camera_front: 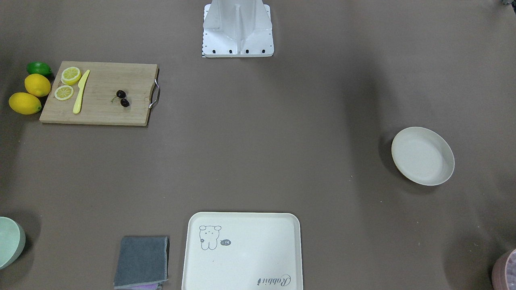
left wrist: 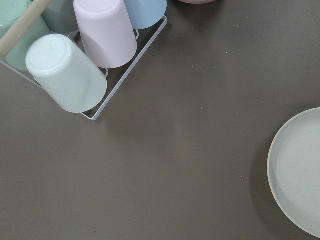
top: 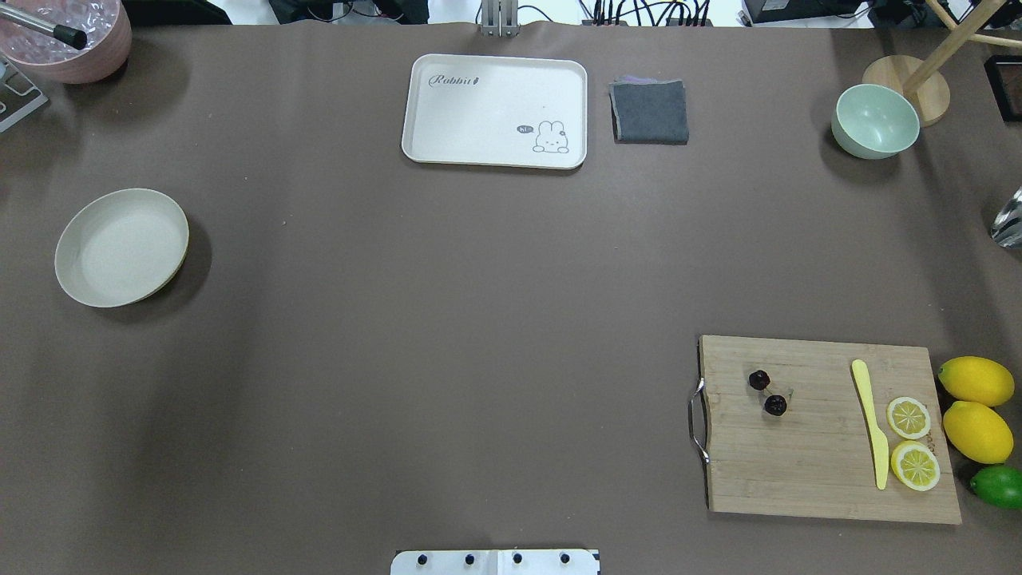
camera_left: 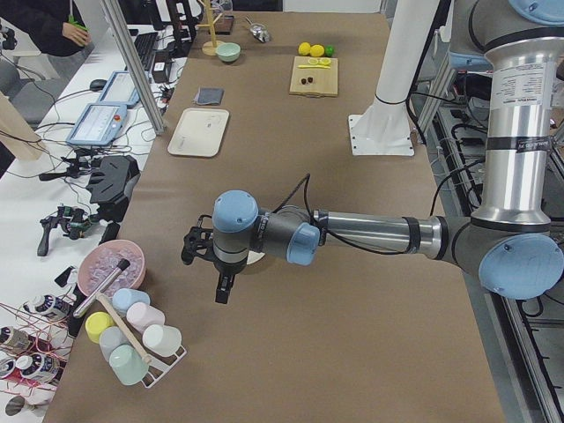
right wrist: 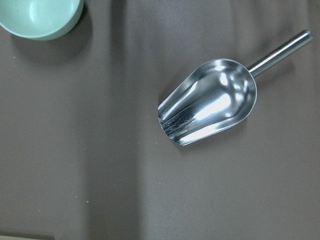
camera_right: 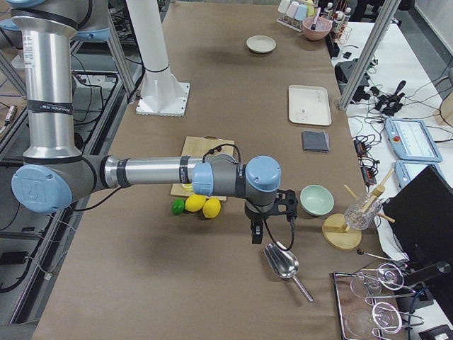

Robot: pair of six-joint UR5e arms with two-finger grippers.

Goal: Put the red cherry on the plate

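On the wooden cutting board [camera_front: 100, 112], set near the robot-side edge of the worktop [camera_front: 258, 161] toward the robot's right end: the red cherry [camera_front: 122, 98], two dark fruits joined by thin stems, lying on the half nearer the board's metal handle, touched by neither arm. At the board's other end, a yellow knife [camera_front: 80, 92] and two lemon slices [camera_front: 71, 75]; just off that end, on the worktop, two lemons [camera_front: 37, 85] and a lime [camera_front: 39, 69]. Well apart from all this, toward the robot's left end and about midway between the long edges: the plate [camera_front: 422, 156], upright on the worktop. Along the operators' edge, a rabbit-printed tray [camera_front: 250, 249] at the middle, a folded grey cloth [camera_front: 142, 261] just beside it, a pale green bowl [top: 876, 120] nearer the right-end corner. Hanging over the left end, pointing down, near the plate and some upturned cups [left wrist: 104, 30]: the left gripper [camera_left: 222, 291]. Hanging over the right end, near a metal scoop [right wrist: 210, 100], between the lemons and the green bowl: the right gripper [camera_right: 255, 235]. Shown by the side cameras only, so cannot tell how far either pincer is open, but nothing is held.
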